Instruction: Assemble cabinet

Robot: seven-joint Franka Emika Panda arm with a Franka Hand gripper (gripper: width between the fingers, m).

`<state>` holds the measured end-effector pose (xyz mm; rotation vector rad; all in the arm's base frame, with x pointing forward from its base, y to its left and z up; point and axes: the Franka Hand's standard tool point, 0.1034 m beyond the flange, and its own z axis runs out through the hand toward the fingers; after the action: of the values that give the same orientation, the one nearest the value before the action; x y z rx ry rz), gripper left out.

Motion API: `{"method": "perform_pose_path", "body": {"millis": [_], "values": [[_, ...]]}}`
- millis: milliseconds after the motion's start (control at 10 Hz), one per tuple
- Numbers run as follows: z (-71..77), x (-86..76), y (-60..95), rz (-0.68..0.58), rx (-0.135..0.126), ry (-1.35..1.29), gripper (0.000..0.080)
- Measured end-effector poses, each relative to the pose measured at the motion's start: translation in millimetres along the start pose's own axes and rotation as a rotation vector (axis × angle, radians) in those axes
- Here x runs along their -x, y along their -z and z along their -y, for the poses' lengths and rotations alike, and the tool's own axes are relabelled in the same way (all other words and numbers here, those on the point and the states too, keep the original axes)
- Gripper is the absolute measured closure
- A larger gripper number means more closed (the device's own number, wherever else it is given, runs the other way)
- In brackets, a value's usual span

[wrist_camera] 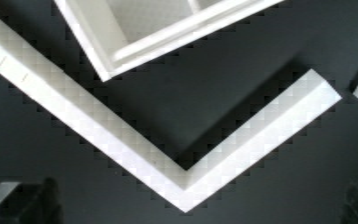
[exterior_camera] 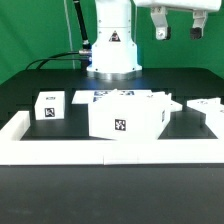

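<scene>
High above the table, hangs with gripper spread wide, gripping nothing. Must centre over the big cabinet piece inside the rim wall — descend square, straddle one panel, close gently.

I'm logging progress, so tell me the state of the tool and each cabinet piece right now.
Tool: open, empty, high above the table.
Large cabinet piece: loose on the table, unjoined.
Small cabinet piece: loose, apart, at the exterior view's left.
Right cabinet piece: loose, apart, partly out of view.
</scene>
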<state>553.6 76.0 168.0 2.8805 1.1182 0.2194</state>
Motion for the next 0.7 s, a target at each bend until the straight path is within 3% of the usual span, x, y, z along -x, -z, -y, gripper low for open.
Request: {"method": "perform_pose_path", "body": {"millis": [700], "values": [[0.3, 1.1, -1.6, 0.001, 0.000, 0.025, 0.0002]]}}
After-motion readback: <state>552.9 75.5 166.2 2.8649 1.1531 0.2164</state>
